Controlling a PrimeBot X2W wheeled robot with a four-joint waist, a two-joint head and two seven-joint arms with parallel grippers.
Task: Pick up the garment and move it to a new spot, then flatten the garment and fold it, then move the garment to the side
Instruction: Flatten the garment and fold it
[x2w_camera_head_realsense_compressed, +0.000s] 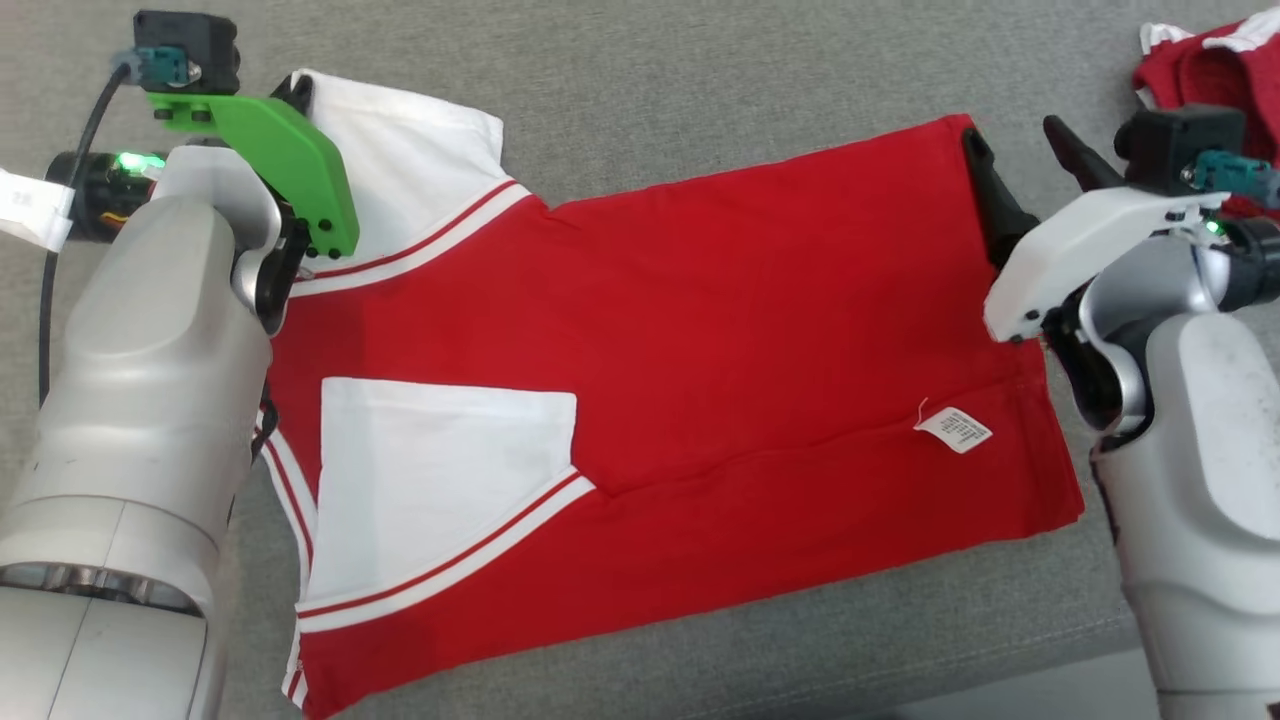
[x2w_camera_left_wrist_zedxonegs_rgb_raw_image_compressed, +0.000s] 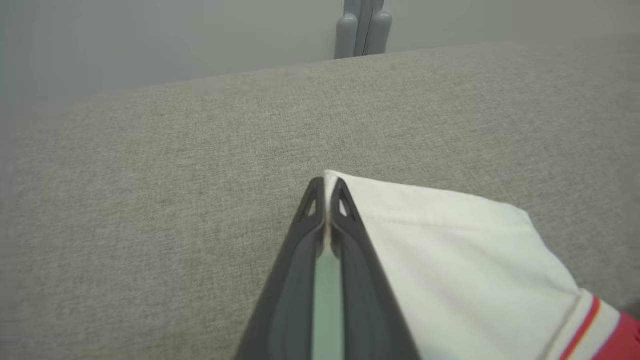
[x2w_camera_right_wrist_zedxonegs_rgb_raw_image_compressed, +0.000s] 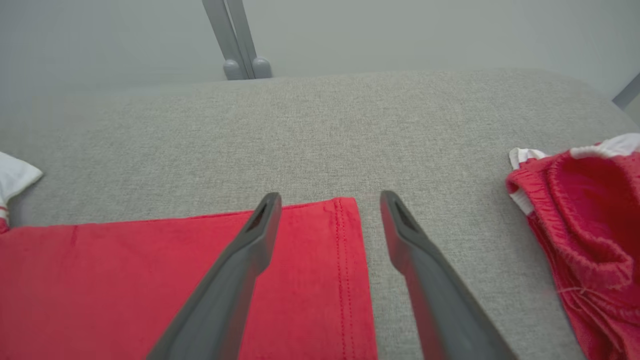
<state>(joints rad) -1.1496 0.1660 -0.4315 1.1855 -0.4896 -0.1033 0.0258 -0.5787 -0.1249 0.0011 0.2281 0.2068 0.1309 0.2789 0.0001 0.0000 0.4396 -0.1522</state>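
Left end effector (x2w_camera_left_wrist_zedxonegs_rgb_raw_image_compressed: 326, 195) pinches the white sleeve (x2w_camera_left_wrist_zedxonegs_rgb_raw_image_compressed: 450, 250); the wide-open right end effector (x2w_camera_right_wrist_zedxonegs_rgb_raw_image_compressed: 330, 205) should clamp the red hem corner (x2w_camera_right_wrist_zedxonegs_rgb_raw_image_compressed: 340, 235) before both lift evenly.

Grey fabric-covered tabletop (x2w_camera_head_realsense_compressed: 700, 70). Red-and-white garment (x2w_camera_head_realsense_compressed: 720, 320) lies flat across the centre of the frame, one sleeve folded inward. Second red garment (x2w_camera_head_realsense_compressed: 1205, 75), crumpled, lies at upper right, apart.

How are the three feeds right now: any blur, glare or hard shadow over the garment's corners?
Head view: even, soft light, no glare, the garment sharp. Left wrist view: the left gripper crisp at its tips, blurred near the lens, background soft. Right wrist view: the right gripper and hem stitching sharp; the grey surface looks bowed at its far edge.
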